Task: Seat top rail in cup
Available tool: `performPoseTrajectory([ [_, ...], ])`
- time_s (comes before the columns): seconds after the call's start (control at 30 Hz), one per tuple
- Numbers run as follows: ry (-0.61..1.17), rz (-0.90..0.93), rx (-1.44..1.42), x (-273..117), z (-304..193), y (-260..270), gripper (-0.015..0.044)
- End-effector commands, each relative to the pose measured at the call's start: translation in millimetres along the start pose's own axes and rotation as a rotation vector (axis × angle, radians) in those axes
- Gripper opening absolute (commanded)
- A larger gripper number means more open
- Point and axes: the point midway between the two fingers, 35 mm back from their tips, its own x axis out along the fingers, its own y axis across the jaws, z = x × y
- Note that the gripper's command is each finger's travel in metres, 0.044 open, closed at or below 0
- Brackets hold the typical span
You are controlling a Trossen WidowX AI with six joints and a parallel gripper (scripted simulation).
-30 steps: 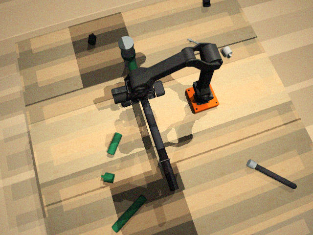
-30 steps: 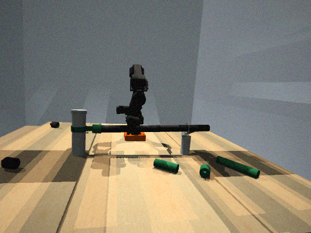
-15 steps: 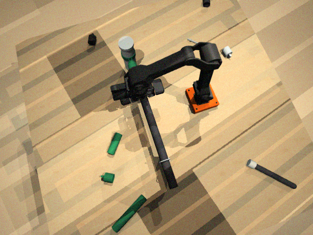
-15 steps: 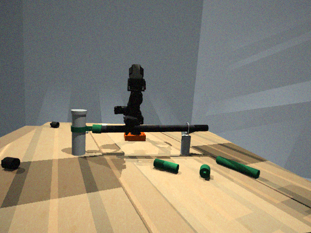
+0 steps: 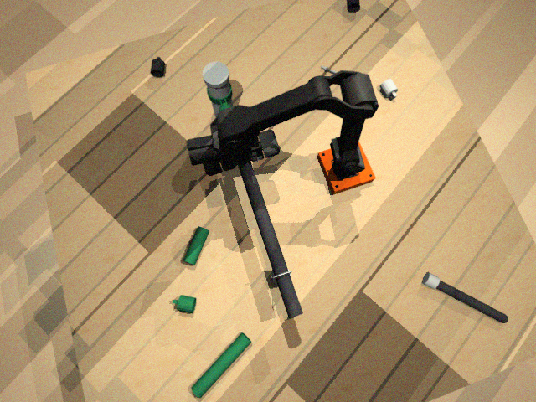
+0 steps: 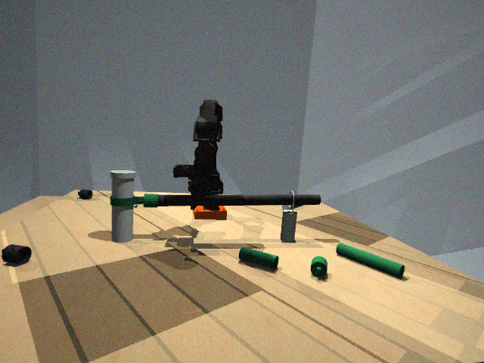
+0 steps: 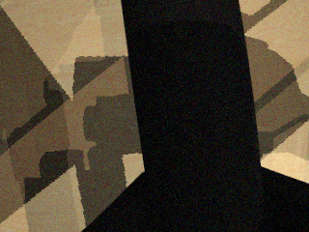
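Observation:
The black top rail (image 5: 268, 234) (image 6: 242, 200) (image 7: 193, 97) lies level through the wire loop (image 5: 282, 274) (image 6: 293, 201) on the small grey post (image 6: 288, 226). In the exterior view its left end meets the green rail-end cup (image 6: 150, 200); how deep it sits inside cannot be seen. The cup hangs on the green brace band (image 5: 219, 98) (image 6: 122, 201), well up the big grey post (image 5: 216, 79) (image 6: 122, 222) but somewhat below its cap (image 6: 122, 172). My gripper (image 5: 235, 157) (image 6: 199, 200) is shut on the rail a short way from the cup. The fingertips are mostly hidden.
Green tubes (image 5: 196, 245) (image 5: 221, 365) (image 6: 258, 258) (image 6: 370, 260) and a loose green cup (image 5: 186, 304) (image 6: 318, 266) lie beside the rail. A black cup (image 5: 157, 68) (image 6: 16, 254) lies near the big post. A white cup (image 5: 389, 88) lies behind my orange base (image 5: 327, 172) (image 6: 209, 213).

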Motion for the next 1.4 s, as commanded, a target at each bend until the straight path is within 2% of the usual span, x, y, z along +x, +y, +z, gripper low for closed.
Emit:
performPoseTrajectory([
  [0.0,-0.013,0.013,0.003,-3.7,7.5,3.4,0.0],
  [0.6,0.0,-0.003,-0.002,1.1,8.1,0.8,0.0],
  [0.93,0.0,-0.003,-0.003,0.3,7.7,0.9,0.0262],
  [1.17,0.003,-0.003,-0.003,-24.0,-7.6,0.4,0.044],
  [1.37,0.004,-0.004,-0.004,-46.6,-21.6,-2.7,0.044],
])
